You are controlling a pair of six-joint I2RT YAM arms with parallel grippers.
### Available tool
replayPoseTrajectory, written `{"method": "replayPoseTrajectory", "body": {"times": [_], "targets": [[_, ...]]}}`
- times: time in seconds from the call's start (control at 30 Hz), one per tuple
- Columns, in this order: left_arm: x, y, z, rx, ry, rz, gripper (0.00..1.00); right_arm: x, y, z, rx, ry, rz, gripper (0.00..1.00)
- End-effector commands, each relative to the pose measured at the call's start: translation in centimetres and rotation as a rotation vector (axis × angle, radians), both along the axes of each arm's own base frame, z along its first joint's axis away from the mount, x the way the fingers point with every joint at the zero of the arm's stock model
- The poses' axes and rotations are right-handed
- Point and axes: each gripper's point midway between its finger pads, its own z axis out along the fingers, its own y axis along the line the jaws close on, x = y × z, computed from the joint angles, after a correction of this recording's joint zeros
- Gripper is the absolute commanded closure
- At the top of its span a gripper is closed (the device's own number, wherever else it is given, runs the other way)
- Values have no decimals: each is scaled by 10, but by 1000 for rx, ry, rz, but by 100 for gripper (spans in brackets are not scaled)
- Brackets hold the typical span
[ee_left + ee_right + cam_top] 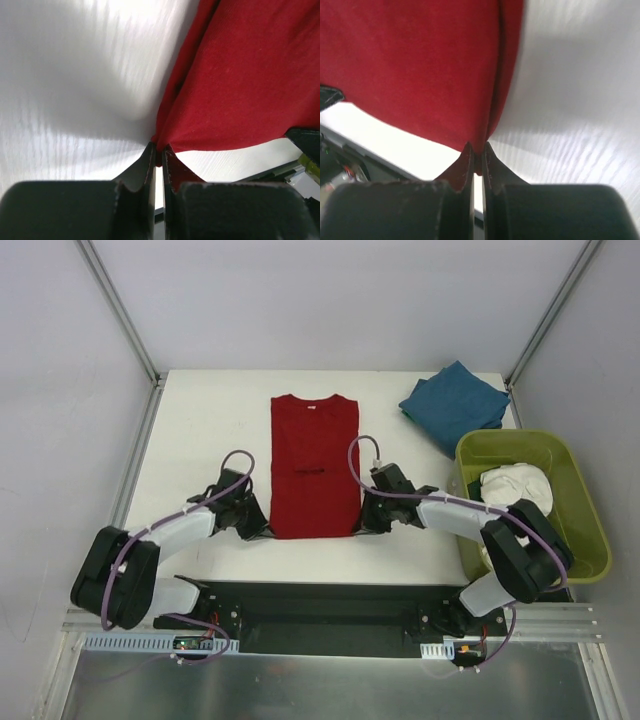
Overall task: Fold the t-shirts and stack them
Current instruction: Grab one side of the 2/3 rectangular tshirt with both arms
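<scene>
The left tool (159, 150) and right tool (476, 149) each clamp a near corner of the red shirt (313, 465), folded lengthwise on the counter (200, 430).

Red shirt (313, 465), teal shirt (455, 403), olive tub (585, 515)

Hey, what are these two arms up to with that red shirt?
Two robot arms are folding t-shirts. The left claw and the right claw are each shut on a near corner of the red t-shirt, which lies flat with its sides folded in. A teal-blue t-shirt sits folded at the far right, and a white t-shirt lies crumpled in the green tub.
</scene>
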Motion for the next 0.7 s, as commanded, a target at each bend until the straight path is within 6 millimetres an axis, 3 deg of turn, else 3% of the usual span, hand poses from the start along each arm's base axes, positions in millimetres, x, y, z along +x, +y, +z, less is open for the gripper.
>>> {"method": "replayPoseTrajectory", "body": {"times": [0.0, 0.03, 0.13, 0.2, 0.3, 0.43, 0.6, 0.67], "targets": [[-36, 5, 2, -47, 18, 17, 100, -37, 2, 12, -12, -11, 83, 99], [-51, 8, -6, -57, 47, 28, 100, -48, -2, 8, -26, 3, 92, 100], [-71, 3, 10, -142, -23, 29, 100, -77, -6, 13, -55, 0, 130, 100], [-86, 5, 13, -156, -11, 30, 100, -94, -6, 26, -61, -34, 164, 99], [-93, 0, 37, -228, -85, 26, 100, -109, -5, 47, -38, -71, 187, 100], [-91, -6, 87, -330, -232, 4, 100, -116, -5, 70, 4, -101, 206, 99], [-69, -1, 135, -292, -395, 0, 100, -107, -8, 110, 9, -192, 224, 99], [-59, 1, 139, -248, -396, 10, 100, -102, -10, 120, -9, -225, 228, 99]]}}
